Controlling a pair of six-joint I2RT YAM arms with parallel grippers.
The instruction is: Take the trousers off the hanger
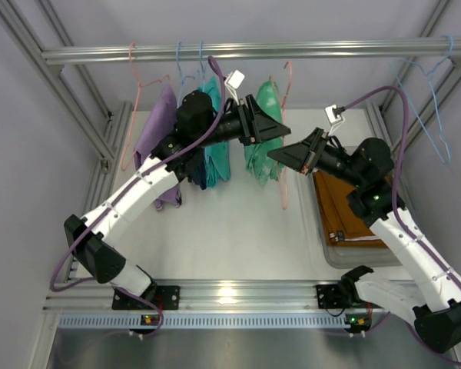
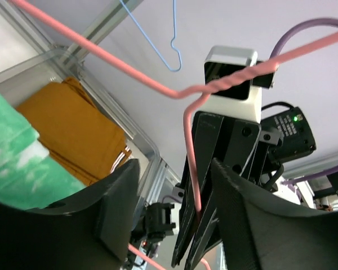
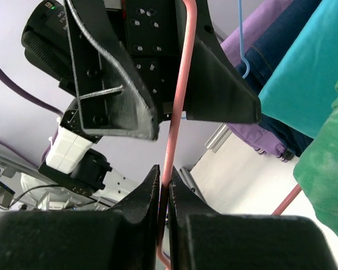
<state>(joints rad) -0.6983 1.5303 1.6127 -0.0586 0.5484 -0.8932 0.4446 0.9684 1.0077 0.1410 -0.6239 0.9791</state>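
Note:
The mint-green mottled trousers (image 1: pixel 263 138) hang on a pink wire hanger (image 1: pixel 283 188) that is off the top rail. They also show at the left of the left wrist view (image 2: pixel 17 163) and at the right of the right wrist view (image 3: pixel 327 169). My left gripper (image 1: pixel 276 127) is open beside them, and the hanger wire (image 2: pixel 190 163) runs between its fingers (image 2: pixel 115 208) without touching. My right gripper (image 1: pixel 272 154) is shut on the same wire (image 3: pixel 174 129) just below. The rust-orange trousers (image 1: pixel 339 204) lie folded in a tray, also seen in the left wrist view (image 2: pixel 73 135).
The grey tray (image 1: pixel 334 252) sits at the right of the table. Lilac trousers (image 1: pixel 160 127) and teal trousers (image 1: pixel 215 150) hang left of the mint-green pair. An empty blue hanger (image 1: pixel 434 115) hangs at the far right. Metal frame posts stand on both sides.

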